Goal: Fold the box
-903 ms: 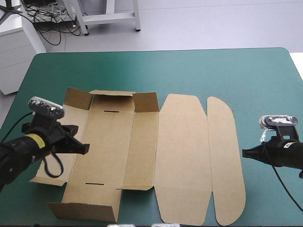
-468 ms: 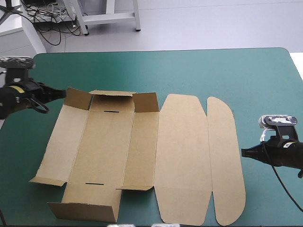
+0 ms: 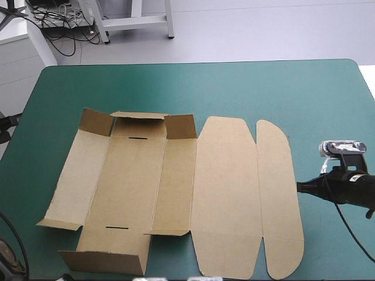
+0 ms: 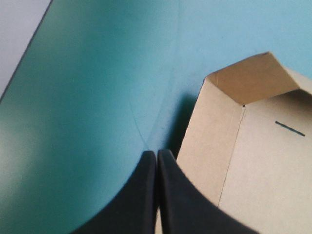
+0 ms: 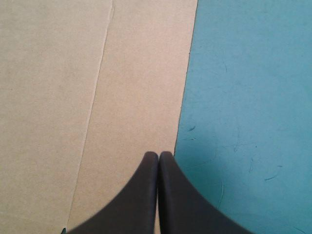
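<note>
A: Where is the box?
B: The box (image 3: 225,193), a cut sheet of brown cardboard, lies mid-table on the teal-green cover (image 3: 234,88). It is mostly flat, with short flaps raised on its left part.
A: And the grippers?
B: Both have their black fin-shaped fingers pressed together, holding nothing. The right gripper (image 3: 299,187) is at the sheet's right edge, and the left gripper (image 4: 157,155) is away from it, at the table's left edge.

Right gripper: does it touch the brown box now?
No. In the high view the right gripper ends right at the edge of the box; the right wrist view shows it over that edge, and it is above the cardboard, but how high can't be told.
</note>
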Action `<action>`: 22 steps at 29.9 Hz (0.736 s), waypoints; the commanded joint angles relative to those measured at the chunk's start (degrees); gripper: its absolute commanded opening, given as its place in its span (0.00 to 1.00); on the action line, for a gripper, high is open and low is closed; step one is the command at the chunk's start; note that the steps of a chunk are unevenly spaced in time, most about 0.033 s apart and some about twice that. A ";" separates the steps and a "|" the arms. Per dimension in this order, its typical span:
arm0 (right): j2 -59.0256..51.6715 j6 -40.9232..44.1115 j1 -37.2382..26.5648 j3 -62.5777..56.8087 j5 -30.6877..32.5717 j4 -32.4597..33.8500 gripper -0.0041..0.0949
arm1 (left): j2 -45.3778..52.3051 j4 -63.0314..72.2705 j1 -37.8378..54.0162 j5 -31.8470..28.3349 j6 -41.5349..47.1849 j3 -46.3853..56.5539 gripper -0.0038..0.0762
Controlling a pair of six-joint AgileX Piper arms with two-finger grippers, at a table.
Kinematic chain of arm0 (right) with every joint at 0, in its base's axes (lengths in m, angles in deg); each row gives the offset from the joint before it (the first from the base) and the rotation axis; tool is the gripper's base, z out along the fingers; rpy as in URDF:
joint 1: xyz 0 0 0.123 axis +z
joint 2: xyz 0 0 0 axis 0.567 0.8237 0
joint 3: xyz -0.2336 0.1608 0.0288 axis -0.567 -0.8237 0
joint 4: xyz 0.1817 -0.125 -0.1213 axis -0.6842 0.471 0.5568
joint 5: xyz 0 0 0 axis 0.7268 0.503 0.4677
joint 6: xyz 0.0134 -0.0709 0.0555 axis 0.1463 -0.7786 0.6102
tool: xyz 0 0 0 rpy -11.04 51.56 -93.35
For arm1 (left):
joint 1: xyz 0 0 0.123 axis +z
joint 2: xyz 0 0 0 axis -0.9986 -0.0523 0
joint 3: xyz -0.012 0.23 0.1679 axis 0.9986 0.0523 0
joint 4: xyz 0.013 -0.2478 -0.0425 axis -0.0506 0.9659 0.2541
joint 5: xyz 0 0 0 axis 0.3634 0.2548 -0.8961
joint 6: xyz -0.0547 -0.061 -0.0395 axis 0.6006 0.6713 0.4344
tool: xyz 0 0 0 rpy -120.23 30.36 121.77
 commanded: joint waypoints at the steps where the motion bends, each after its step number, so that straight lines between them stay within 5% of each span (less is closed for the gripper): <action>1: -0.64 -0.78 -0.26 1.23 -2.04 -1.80 0.02 | -0.13 1.37 0.33 1.19 -0.48 -2.01 0.04; 11: -0.64 -1.60 -0.26 1.23 -1.83 -1.70 0.02 | -1.16 -5.64 -0.09 1.79 -2.13 -2.01 0.10; 14: -0.64 -1.60 -0.26 1.23 -1.83 -1.59 0.02 | -2.17 -5.91 -1.41 3.07 -2.83 -2.01 0.26; 20: -0.64 -2.22 -0.26 1.23 -1.83 -0.51 0.02 | -5.21 -6.72 -3.54 4.26 -3.27 -1.27 0.73; 22: -0.64 -2.22 -0.26 1.23 -1.93 0.40 0.02 | -5.90 -5.57 -3.53 4.26 -2.94 -0.34 0.79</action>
